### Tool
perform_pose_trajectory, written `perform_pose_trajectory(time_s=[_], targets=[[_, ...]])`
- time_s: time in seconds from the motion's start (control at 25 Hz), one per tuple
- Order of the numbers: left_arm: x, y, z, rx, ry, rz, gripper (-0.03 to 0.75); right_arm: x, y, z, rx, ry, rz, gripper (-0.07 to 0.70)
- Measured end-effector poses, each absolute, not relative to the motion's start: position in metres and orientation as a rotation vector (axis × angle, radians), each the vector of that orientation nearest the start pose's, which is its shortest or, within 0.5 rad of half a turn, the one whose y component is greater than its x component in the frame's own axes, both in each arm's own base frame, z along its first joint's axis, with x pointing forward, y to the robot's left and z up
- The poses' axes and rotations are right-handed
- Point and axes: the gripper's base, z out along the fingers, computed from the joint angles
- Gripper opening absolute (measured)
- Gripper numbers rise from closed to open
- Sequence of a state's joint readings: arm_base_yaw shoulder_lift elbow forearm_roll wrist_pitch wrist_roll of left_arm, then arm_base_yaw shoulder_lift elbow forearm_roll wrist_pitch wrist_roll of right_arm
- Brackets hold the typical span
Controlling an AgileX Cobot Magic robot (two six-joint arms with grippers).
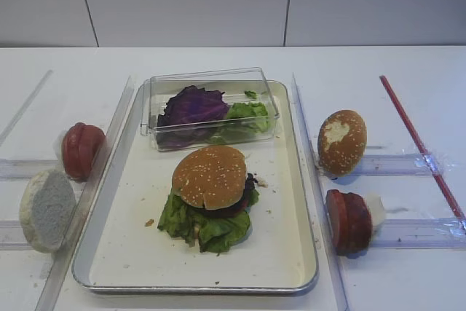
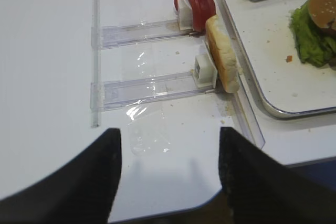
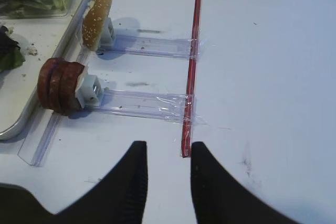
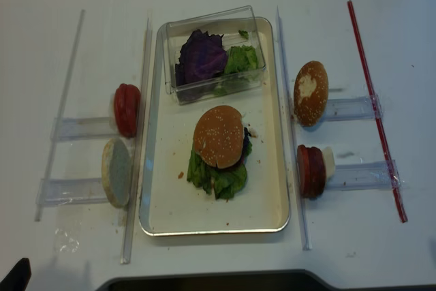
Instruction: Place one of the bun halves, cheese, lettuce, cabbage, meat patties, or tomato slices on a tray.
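Observation:
The sesame bun half (image 1: 210, 175) tops a stack on the tray (image 1: 131, 253), with lettuce (image 1: 200, 225) spilling out beneath it. More lettuce (image 1: 251, 116) and purple cabbage (image 1: 193, 104) lie in a clear box at the tray's far end. Meat patties (image 1: 348, 221) stand on a holder right of the tray, tomato slices (image 1: 80, 151) on one to the left. My right gripper (image 3: 168, 153) is open and empty over bare table, near the patties (image 3: 59, 85). My left gripper (image 2: 169, 135) is partly open at the table's front edge, holding nothing. No cheese shows.
A darker bun with a white patch (image 1: 341, 142) stands right of the tray, a pale bun half (image 1: 46, 209) to its left. Clear plastic rails flank the tray. A red strip (image 3: 191, 61) runs along the table just ahead of my right fingers.

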State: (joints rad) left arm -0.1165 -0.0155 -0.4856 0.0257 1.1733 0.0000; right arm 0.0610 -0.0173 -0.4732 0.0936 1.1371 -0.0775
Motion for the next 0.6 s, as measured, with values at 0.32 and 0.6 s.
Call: perform_pose_trajectory(time_s=[0.32, 0.6], targets=[[-0.0104, 0.0034, 0.2644, 0.122, 2.152, -0.036, 0.391, -0.0085, 0.0072, 0.2640, -0.155, 2.122, 0.104, 0.233], [-0.0104, 0.0034, 0.2644, 0.122, 2.152, -0.036, 0.391, -0.0085, 0.0072, 0.2640, -0.155, 2.122, 0.104, 0.232]])
